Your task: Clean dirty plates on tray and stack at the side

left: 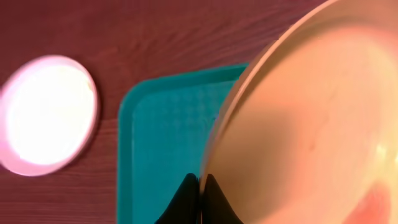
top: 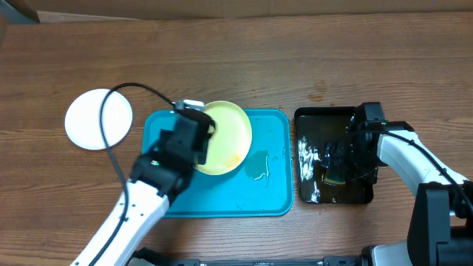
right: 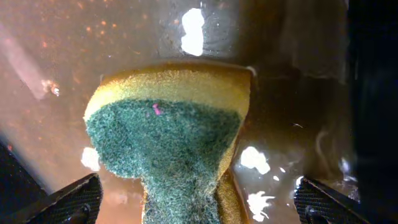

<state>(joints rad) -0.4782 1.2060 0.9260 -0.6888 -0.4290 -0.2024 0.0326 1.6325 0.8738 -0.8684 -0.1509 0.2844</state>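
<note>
While one white plate (top: 99, 119) lies left of the tray (top: 259, 201), seemingly clean, the left gripper (left: 200, 186) pinches the smeared yellow plate (top: 229, 129). The right gripper (right: 199, 202) gapes over the sponge (right: 165, 124); wiping is unfinished.

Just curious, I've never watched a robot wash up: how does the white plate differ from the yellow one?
The white plate lies on the bare table, left of the turquoise tray. The yellow plate is over the tray, its rim pinched by the left gripper. The yellow plate shows an orange smear; the white plate looks clean. Both are round.
</note>
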